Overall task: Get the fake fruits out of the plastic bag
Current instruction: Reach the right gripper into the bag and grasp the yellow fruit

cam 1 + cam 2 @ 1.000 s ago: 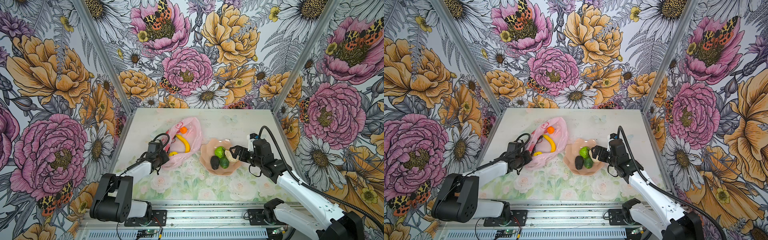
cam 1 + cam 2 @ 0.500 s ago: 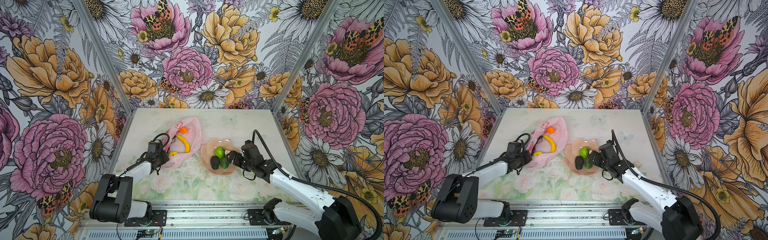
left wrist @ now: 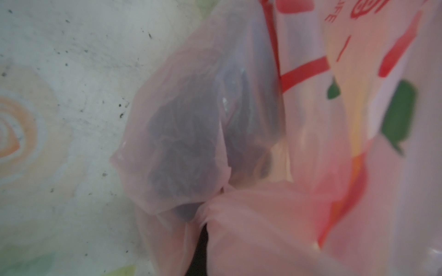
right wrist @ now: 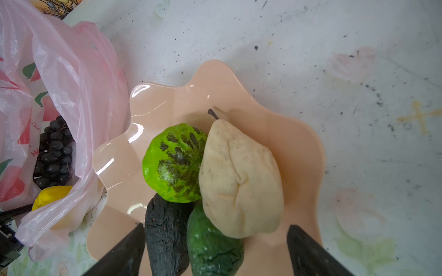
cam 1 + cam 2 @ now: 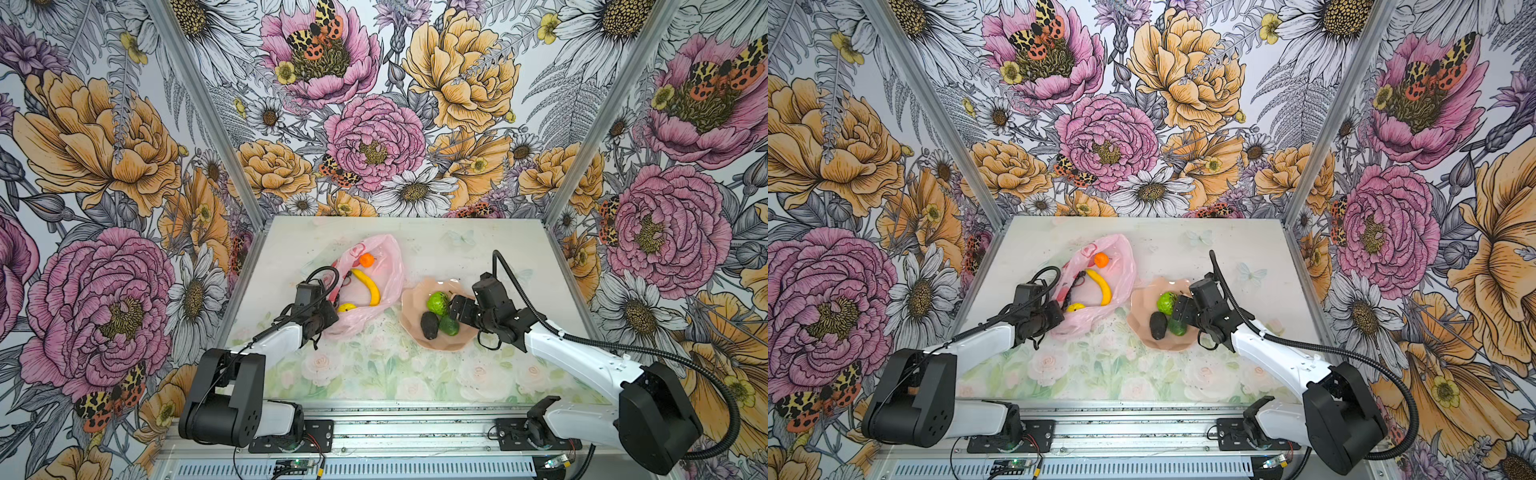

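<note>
The pale-pink plastic bag lies open on the table in both top views. An orange, a banana and a lemon show inside it. The right wrist view also shows black grapes in it. My left gripper is shut on the bag's near edge, and film covers its jaws. My right gripper hangs open low over the peach bowl. A bright green lime, a dark avocado, a dark green fruit and a cream-white piece lie in the bowl.
Flowered walls close in the table on three sides. The bowl sits right of the bag, almost touching it. An aluminium rail runs along the front edge with both arm bases on it.
My right gripper has swung left and down from the bowl's right rim to over the fruit in the bowl. The left arm and the bag have not moved.
</note>
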